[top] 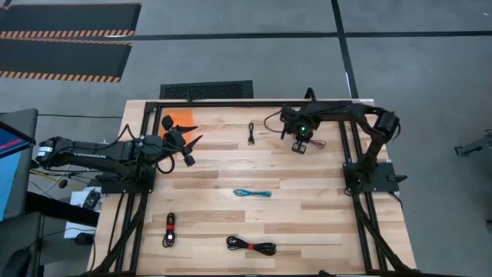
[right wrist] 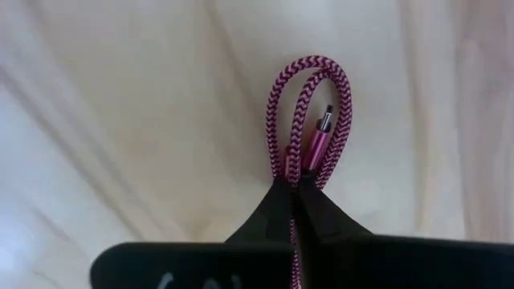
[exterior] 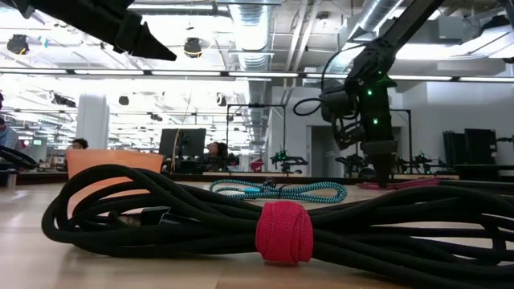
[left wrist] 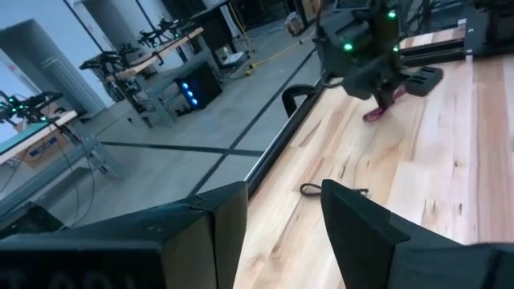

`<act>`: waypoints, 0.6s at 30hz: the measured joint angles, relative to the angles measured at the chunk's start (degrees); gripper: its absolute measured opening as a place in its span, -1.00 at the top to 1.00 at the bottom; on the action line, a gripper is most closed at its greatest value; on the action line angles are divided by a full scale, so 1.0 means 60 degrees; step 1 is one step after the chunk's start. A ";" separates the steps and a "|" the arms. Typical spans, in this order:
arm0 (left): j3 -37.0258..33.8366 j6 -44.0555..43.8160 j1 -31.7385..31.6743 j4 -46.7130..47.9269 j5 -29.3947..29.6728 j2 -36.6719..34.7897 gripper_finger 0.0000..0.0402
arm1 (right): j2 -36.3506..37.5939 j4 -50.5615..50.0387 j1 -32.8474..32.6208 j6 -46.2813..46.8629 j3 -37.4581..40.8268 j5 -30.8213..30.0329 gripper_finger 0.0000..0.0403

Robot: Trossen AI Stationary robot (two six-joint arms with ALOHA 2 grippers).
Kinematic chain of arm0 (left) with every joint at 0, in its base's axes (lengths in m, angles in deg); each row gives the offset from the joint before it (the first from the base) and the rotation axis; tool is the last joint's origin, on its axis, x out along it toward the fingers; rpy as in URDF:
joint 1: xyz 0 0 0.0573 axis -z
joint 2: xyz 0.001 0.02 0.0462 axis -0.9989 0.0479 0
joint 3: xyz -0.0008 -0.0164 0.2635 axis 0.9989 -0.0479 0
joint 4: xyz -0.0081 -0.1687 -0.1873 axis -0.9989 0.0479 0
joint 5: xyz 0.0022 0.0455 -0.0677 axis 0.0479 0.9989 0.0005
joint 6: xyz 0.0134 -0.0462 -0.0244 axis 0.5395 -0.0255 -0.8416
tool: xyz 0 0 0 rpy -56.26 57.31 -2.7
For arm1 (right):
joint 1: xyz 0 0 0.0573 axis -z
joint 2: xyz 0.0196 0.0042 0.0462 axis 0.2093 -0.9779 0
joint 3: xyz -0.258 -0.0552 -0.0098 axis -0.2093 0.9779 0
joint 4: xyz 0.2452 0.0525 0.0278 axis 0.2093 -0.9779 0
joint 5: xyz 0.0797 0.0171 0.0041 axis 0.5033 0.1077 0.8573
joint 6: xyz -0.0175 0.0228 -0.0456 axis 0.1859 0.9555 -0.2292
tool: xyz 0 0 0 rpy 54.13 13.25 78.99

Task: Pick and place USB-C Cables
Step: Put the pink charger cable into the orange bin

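My right gripper point(top: 300, 145) stands at the table's far right, fingers pointing down, shut on the magenta cable point(right wrist: 309, 120), which also shows in the low view point(exterior: 411, 183). My left gripper point(top: 194, 149) hovers open and empty over the far left; its wrist view shows the gap between its fingers point(left wrist: 281, 225). A black cable point(top: 251, 134) lies at the far middle, the teal cable point(top: 253, 192) at the centre, another black cable point(top: 168, 229) at the near left, and the black cable with a red tie point(top: 251, 246) at the near edge. My right gripper pinches the magenta cable's strands point(right wrist: 291, 178) between its two fingertips, coming from above and pointing down. The looped end point(right wrist: 321, 76) and a plug reach out past the fingers. In the low view the cable point(exterior: 411, 183) seems to lie at table level.
An orange thing point(top: 181, 118) sits at the far left by my left gripper. Black frame rails point(top: 231, 102) run along the table's far edge and both sides. Bare wood lies between the cables at mid-table.
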 joint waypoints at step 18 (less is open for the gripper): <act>0.0000 -0.0448 0.0000 0.0173 0.0004 0.0000 0.25 | -0.0012 0.1553 -0.1698 0.0719 -0.1034 0.0416 0.98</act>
